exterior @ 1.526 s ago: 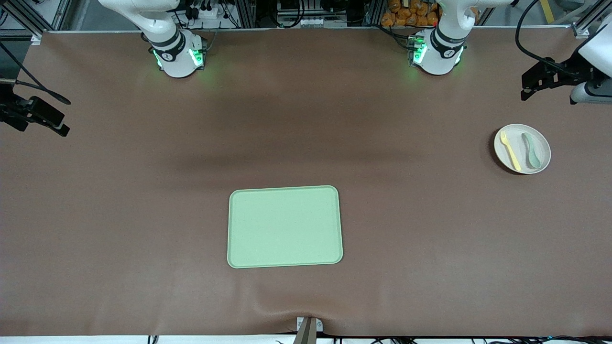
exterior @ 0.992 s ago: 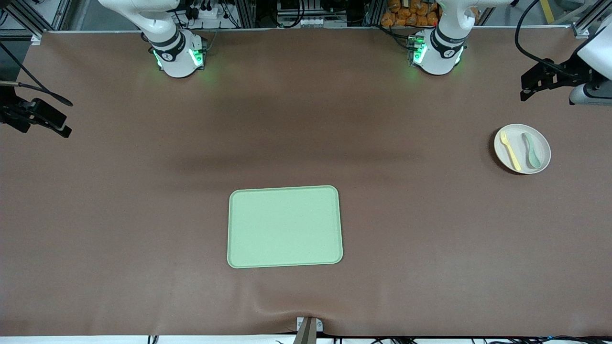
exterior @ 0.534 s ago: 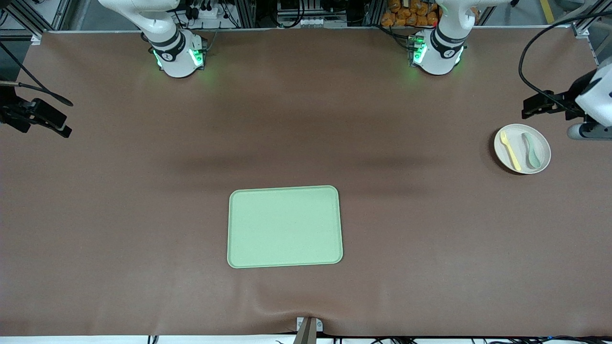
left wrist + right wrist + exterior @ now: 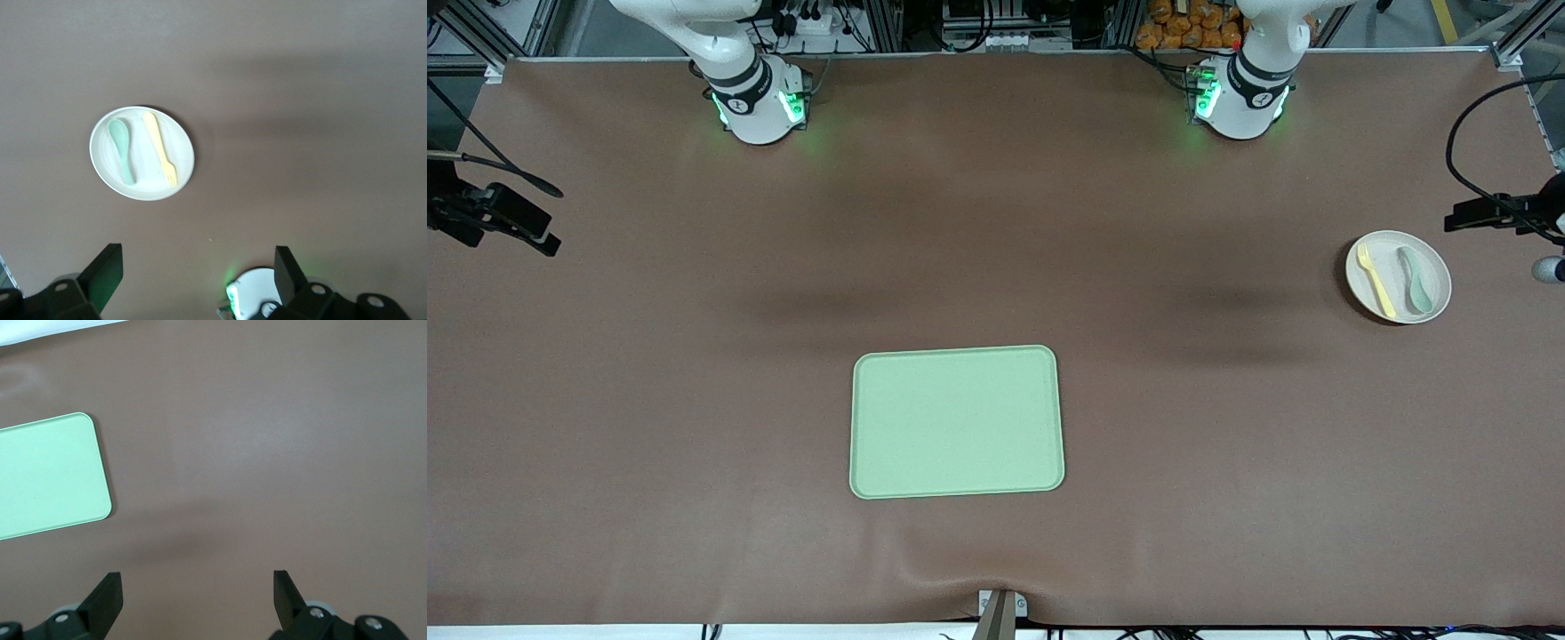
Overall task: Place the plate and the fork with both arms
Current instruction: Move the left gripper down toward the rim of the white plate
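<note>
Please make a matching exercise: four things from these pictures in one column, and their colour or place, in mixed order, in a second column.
1. plate
2. fork
3. spoon
4. tray

a. pale yellow, lying on the plate
b. rectangular, pale green, nearest the front camera
c. round, cream, toward the left arm's end of the table
d. grey-green, lying beside the fork

Pairs: 1-c, 2-a, 3-d, 4-b
</note>
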